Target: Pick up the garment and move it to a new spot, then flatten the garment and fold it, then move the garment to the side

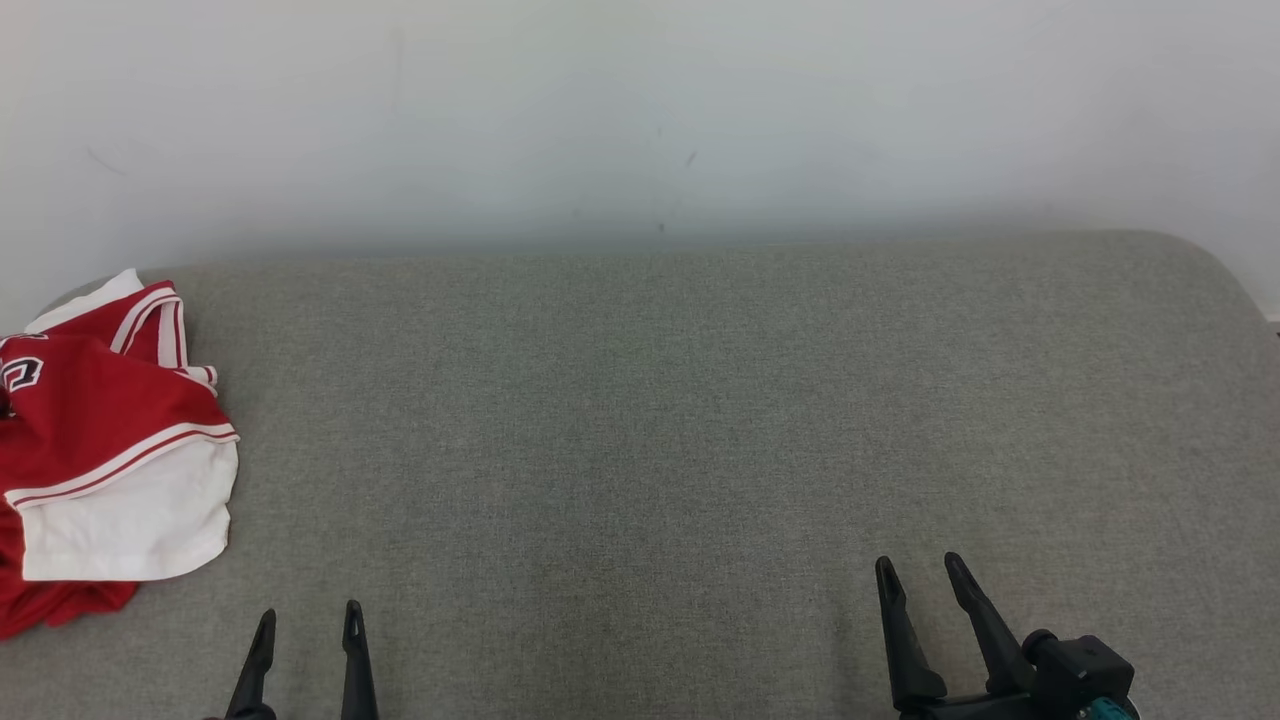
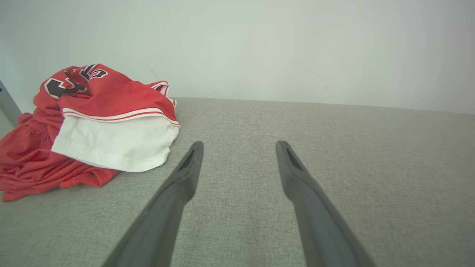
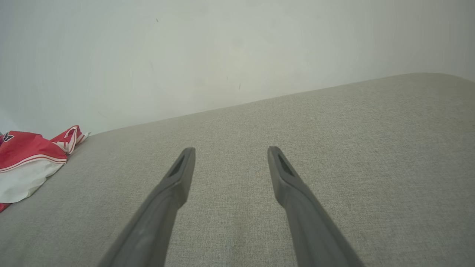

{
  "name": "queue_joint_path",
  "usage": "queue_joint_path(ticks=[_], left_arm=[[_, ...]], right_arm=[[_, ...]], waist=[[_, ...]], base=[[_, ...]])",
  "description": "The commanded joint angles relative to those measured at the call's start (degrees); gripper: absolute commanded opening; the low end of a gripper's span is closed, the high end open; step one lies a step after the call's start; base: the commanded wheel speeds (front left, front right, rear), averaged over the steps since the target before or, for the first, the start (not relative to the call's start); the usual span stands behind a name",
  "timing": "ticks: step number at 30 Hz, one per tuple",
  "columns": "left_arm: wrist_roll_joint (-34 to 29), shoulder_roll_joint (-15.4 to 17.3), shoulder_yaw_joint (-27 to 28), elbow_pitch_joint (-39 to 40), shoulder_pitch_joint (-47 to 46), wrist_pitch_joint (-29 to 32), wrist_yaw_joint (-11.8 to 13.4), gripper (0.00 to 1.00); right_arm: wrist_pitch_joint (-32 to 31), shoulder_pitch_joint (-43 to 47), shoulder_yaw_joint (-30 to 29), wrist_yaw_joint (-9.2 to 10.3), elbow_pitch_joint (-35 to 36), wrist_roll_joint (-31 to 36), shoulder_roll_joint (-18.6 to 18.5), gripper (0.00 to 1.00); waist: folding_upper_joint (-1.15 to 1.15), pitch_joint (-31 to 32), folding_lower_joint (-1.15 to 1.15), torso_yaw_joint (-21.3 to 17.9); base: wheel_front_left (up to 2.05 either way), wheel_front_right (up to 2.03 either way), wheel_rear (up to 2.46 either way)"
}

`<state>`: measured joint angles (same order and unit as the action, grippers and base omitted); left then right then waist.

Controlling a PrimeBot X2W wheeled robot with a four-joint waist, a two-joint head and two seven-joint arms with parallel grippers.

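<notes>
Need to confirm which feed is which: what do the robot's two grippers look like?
Both the left gripper and right gripper have two long, dark grey fingers tapering to narrow tips, each with a slot-shaped recess near the tip. Behind the right one sits a blocky black housing with a teal part.

garment (image 1: 100, 440): cut by left edge | left fingers (image 1: 355, 660): bases cut off below
</notes>
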<state>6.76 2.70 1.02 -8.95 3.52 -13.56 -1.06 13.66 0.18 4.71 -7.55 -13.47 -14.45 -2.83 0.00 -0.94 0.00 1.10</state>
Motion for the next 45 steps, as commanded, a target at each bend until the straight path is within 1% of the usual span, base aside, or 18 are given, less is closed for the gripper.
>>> queue_joint_path(ticks=[1,12,23,45], left_arm=[[-1.5,0.3,0.1,0.3,0.8,-0.6,0.0,1.0],[-5.3,0.3,0.3,0.5,1.2,-1.6,0.3,1.0],[-3.8,0.3,1.6,0.1,1.5,-1.7,0.5,1.0],[-3.5,0.3,2.2,-0.3,1.5,-1.7,0.4,1.0]], right_arm=[[0.5,0.5,0.2,0.11,0.4,1.3,-0.1,1.0],[1.6,1.0,0.2,0.12,0.5,5.2,-0.1,1.0],[1.5,1.2,-2.6,0.12,0.2,4.6,-0.1,1.0],[1.5,1.1,-3.1,0.12,0.3,4.6,-0.1,1.0]], waist=[[0.0,0.0,0.0,0.0],[0.0,-0.2,0.0,0.2],[0.0,-0.3,0.0,0.0],[0.0,-0.4,0.0,-0.1]], base=[[0.0,0.0,0.0],[0.0,0.0,0.0],[0.0,0.0,0.0],[0.0,0.0,0.0]])
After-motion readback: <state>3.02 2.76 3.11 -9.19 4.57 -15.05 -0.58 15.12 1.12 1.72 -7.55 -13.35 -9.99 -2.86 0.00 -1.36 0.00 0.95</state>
